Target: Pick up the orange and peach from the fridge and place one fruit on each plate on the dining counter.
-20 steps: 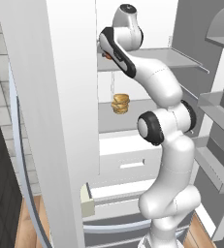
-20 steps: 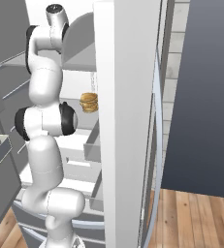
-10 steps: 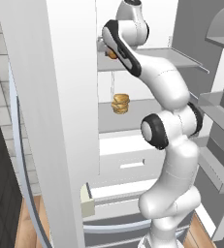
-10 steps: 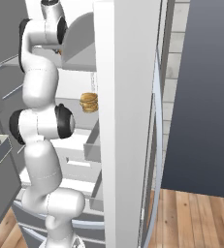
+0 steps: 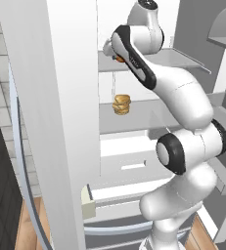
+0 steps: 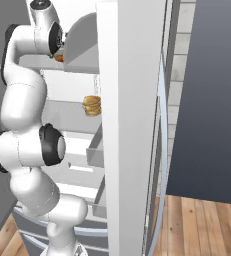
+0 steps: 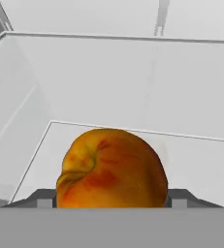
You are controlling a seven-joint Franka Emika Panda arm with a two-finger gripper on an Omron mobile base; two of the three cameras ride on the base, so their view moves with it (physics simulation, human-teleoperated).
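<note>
The peach [image 7: 112,169] is held by the gripper and moves with the hand. In the base views the arm covers most of it.

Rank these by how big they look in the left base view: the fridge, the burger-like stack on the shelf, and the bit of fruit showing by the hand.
1. The fridge, by far the largest.
2. The burger-like stack.
3. The peach, smallest, but mostly hidden behind the arm, so its true size is unsure.

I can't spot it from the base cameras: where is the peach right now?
The peach fills the lower middle of the hand view, between the gripper fingers, being carried off an upper shelf of the fridge.
</note>
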